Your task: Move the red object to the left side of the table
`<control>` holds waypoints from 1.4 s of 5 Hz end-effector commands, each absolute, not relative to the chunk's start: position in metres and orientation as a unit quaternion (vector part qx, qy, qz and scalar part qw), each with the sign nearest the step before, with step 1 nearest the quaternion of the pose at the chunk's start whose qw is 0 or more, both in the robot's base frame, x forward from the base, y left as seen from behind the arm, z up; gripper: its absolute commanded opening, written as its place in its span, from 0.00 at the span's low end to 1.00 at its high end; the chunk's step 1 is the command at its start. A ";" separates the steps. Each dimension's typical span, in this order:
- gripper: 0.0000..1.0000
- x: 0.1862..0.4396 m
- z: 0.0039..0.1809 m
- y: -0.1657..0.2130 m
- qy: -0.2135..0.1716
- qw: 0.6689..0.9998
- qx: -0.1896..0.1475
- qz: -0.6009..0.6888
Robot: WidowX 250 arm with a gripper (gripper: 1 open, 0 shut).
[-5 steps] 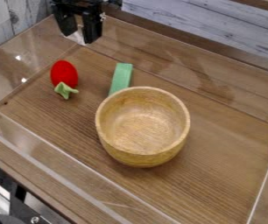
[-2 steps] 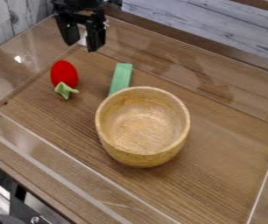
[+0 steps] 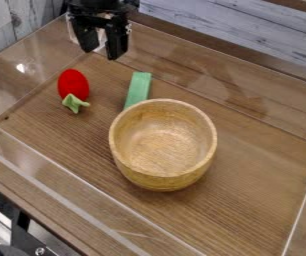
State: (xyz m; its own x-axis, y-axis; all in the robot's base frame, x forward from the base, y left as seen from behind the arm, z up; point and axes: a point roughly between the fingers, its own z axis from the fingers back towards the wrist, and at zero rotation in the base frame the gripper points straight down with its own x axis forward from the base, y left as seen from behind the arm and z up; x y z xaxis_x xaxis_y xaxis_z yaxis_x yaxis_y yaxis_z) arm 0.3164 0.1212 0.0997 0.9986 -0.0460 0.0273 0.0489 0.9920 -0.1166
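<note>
Strawberry-like red toy [image 3: 73, 83] lies near the acrylic-walled edge of the table [image 3: 236, 78], its green leafy top toward the wooden bowl [image 3: 164, 145], the green strip [image 3: 138, 89] just beside. Best to centre over the red body, lower straight, then close gently. Pincer [image 3: 101, 50] stands wide open beyond it, holding and touching nothing.

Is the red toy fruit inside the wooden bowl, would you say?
No, the red toy fruit lies outside the wooden bowl.
</note>
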 end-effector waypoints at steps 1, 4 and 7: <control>1.00 0.318 0.111 0.121 -0.041 0.998 -0.044 -0.005; 1.00 0.302 0.093 0.103 -0.038 0.997 -0.047 0.039; 1.00 0.310 0.111 0.052 -0.042 0.998 -0.051 0.003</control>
